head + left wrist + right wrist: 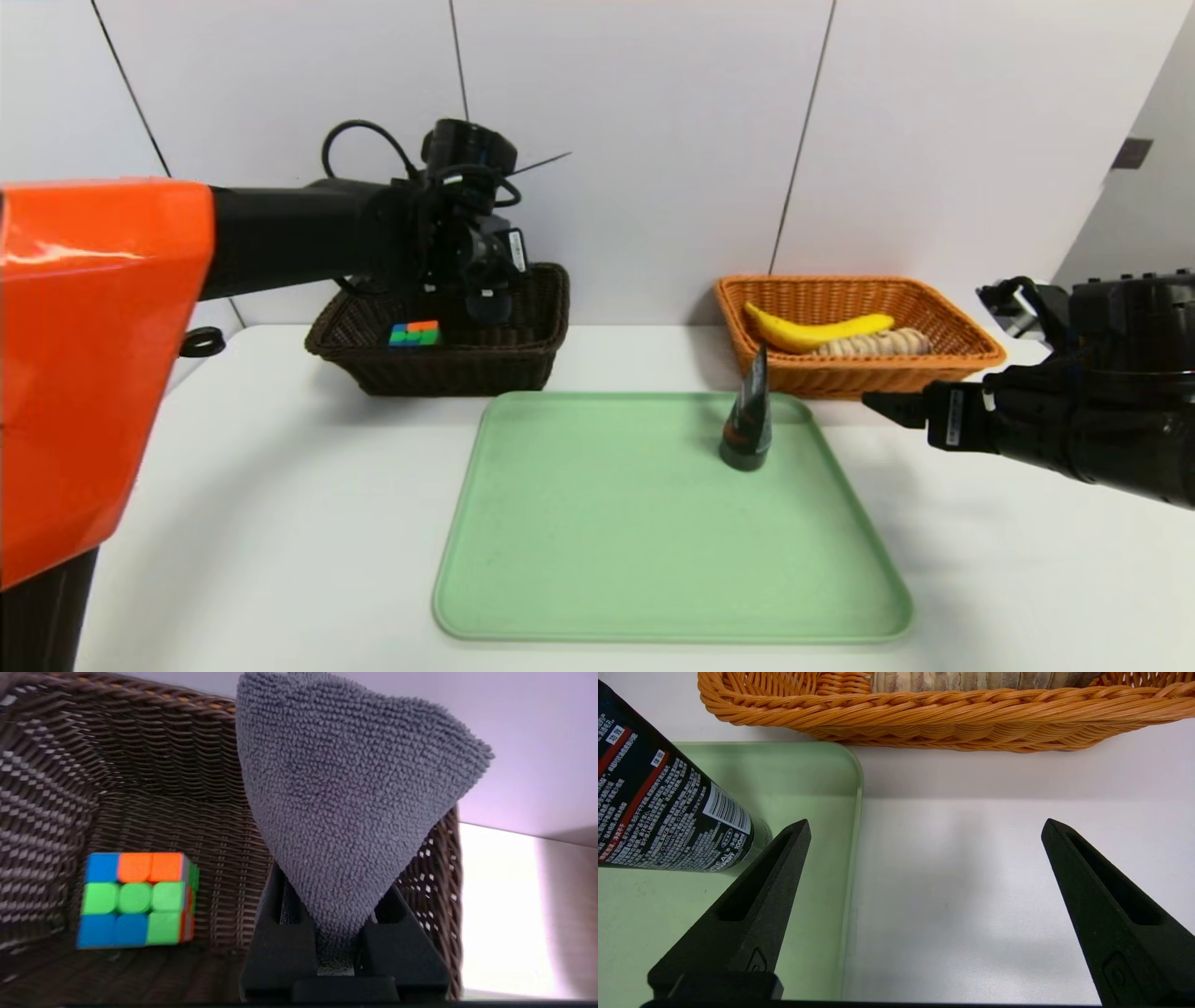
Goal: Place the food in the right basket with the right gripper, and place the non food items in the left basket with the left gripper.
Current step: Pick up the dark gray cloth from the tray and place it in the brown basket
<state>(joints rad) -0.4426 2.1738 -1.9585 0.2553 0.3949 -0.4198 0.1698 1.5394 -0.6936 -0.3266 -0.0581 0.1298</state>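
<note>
Left pincer (343,933) clamps grey cloth (345,812) over dark basket (140,788); early release risks snagging rim. Right pincer (924,905) wide, empty.

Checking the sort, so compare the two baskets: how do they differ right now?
The left basket is dark brown and holds a puzzle cube; the right basket is orange and holds a banana and a bread roll. The left gripper holds a grey cloth over the left one. Both are wicker.

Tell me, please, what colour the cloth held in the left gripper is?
Dark grey, with a nubby looped texture; the cloth shows best in the left wrist view.
</note>
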